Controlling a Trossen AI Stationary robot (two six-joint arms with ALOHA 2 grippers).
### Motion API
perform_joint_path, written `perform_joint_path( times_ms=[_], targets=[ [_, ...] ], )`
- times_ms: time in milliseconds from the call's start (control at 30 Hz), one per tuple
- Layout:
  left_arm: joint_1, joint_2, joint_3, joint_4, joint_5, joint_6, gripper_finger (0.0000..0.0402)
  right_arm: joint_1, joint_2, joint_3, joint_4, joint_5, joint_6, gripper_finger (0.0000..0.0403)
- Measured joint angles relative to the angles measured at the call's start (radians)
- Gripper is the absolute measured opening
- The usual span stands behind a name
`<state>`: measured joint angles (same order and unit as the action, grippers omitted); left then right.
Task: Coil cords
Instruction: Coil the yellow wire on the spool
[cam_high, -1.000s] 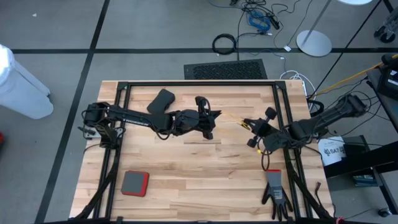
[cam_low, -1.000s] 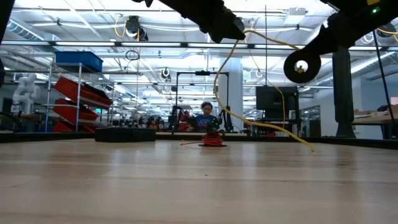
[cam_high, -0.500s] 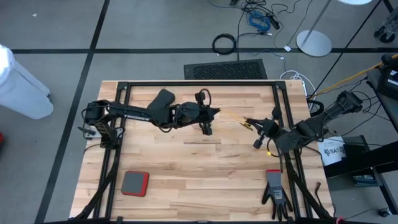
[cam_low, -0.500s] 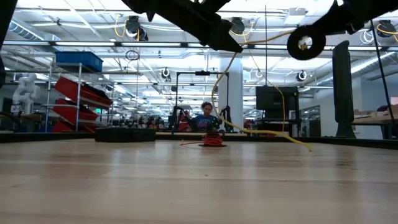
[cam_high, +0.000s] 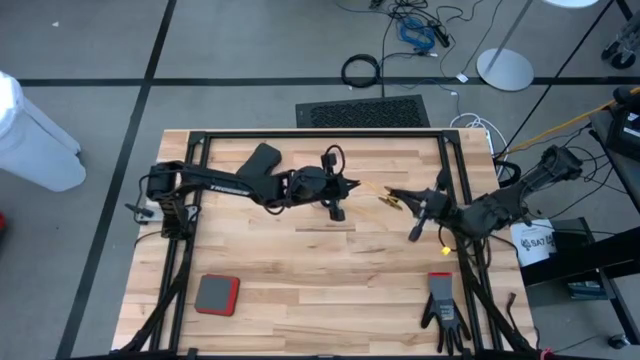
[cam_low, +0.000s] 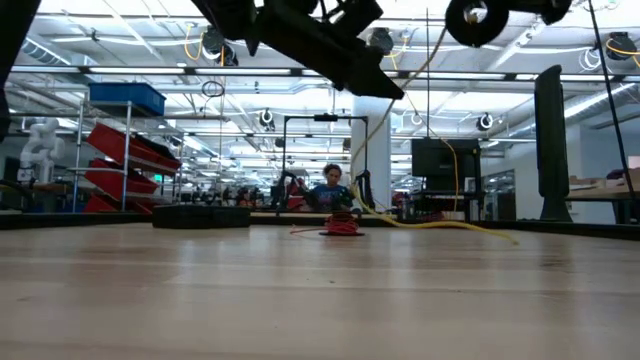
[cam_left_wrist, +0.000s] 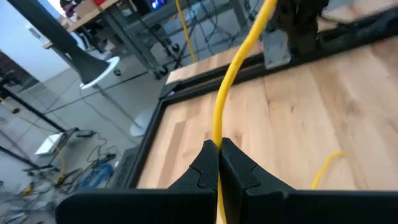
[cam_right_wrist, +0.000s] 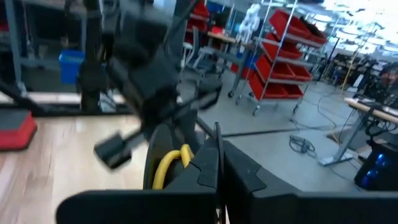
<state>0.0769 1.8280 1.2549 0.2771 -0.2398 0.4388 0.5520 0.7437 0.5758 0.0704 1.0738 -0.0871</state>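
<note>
Two dark robot arms reach toward each other above the middle of a wooden table (cam_high: 300, 270), sharing a thin yellow cord (cam_left_wrist: 231, 87).

Nearest the front edge, a red-rimmed grey pad (cam_high: 216, 294) lies by the front left corner, and a black glove (cam_high: 442, 308) lies by the front right corner.

Farther back, the left gripper (cam_high: 342, 187) hangs over the table's centre. Its fingers (cam_left_wrist: 202, 169) are pressed together, pinching the yellow cord, which runs out from between the tips. Just to its right, the right gripper (cam_high: 402, 196) is also closed on the yellow cord, with a small round black reel (cam_low: 474, 20) at that arm's tip, high above the wood in the low view. From the grippers the cord drops and trails along the table toward its right edge.

Beyond them, a small heap of reddish-orange cord (cam_low: 342, 225) rests on the table in the low view. A flat black object (cam_high: 258, 160) lies near the back edge, left of centre.

Behind the table, a seated person (cam_low: 329, 188) shows in the room.
</note>
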Motion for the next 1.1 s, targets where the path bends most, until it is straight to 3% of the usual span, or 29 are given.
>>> perform_joint_path(
  times_ms=[267, 600, 867, 1100],
  targets=[
    [-0.009, 0.036, 0.010, 0.112, 0.056, -0.032, 0.0000, -0.122, 0.129, 0.000, 0.220, -0.005, -0.082, 0.0000],
    [-0.020, 0.052, 0.016, 0.156, 0.094, -0.068, 0.0000, -0.316, 0.400, 0.000, 0.698, -0.058, -0.307, 0.0000],
    [-0.043, 0.052, 0.016, 0.156, 0.095, -0.069, 0.0000, -0.396, 0.514, 0.000, 0.689, -0.057, -0.347, 0.0000],
    [-0.048, 0.052, 0.016, 0.154, 0.089, -0.087, 0.0000, -0.397, 0.525, 0.000, 0.597, 0.012, -0.373, 0.0000]
  ],
)
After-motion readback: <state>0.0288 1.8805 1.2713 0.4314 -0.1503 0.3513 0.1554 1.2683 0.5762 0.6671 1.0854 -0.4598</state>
